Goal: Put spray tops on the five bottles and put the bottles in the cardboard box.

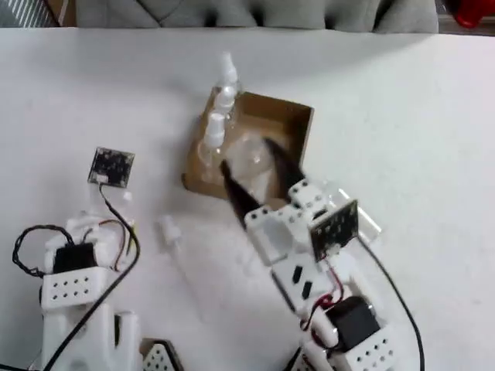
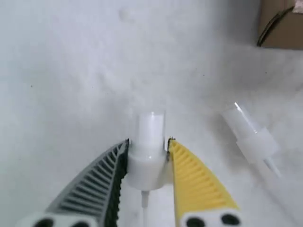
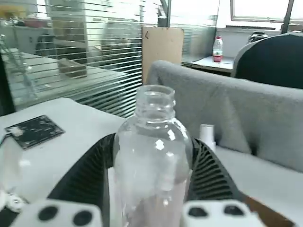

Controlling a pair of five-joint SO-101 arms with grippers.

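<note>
My right gripper (image 1: 247, 157) is shut on a clear bottle (image 3: 153, 156) with an open, uncapped neck, held upright above the cardboard box (image 1: 288, 117). Three bottles with spray tops (image 1: 220, 104) stand along the box's left side; one of their white tops (image 3: 207, 133) pokes up behind the held bottle. At the lower left of the table, my left gripper (image 2: 147, 144) is shut on a white spray top (image 2: 150, 153), grey finger on one side and yellow on the other, its tube trailing back between them. A second spray top (image 2: 251, 138) lies loose on the table beside it.
The loose spray top (image 1: 168, 230) lies between the two arms, in front of the box. The left arm's camera board (image 1: 113, 165) sits left of the box. A grey sofa back (image 3: 227, 109) runs along the table's far edge.
</note>
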